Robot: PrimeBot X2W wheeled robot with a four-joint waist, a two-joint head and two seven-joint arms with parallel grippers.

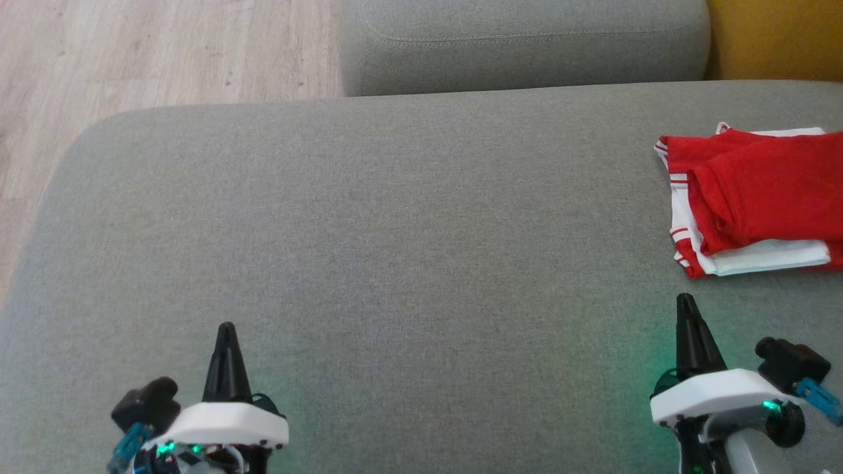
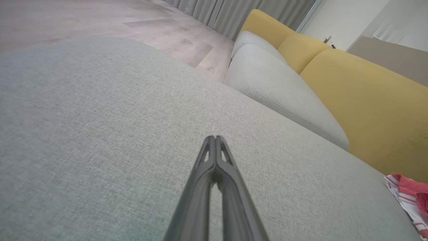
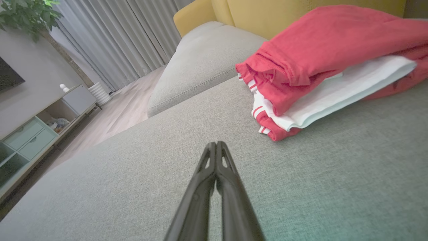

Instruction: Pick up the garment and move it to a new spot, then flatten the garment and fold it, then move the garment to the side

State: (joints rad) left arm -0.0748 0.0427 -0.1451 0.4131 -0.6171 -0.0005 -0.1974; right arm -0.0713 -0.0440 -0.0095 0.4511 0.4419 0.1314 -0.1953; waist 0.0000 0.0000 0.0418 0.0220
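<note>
The garment (image 1: 757, 197) is a red and white piece folded into a stack at the right edge of the grey cushion (image 1: 395, 250). It also lies at the upper right of the right wrist view (image 3: 317, 63), and its corner peeks in at the lower right of the left wrist view (image 2: 409, 197). My right gripper (image 1: 686, 299) (image 3: 216, 144) is shut and empty, a short way in front of the garment. My left gripper (image 1: 227, 327) (image 2: 215, 137) is shut and empty at the lower left, far from the garment.
A second grey cushion (image 1: 520, 46) lies behind the one I work on, with a yellow backrest (image 1: 777, 39) at the far right. Wooden floor (image 1: 158, 59) runs along the left side. A low cabinet (image 3: 36, 134) and curtains (image 3: 133, 43) stand further off.
</note>
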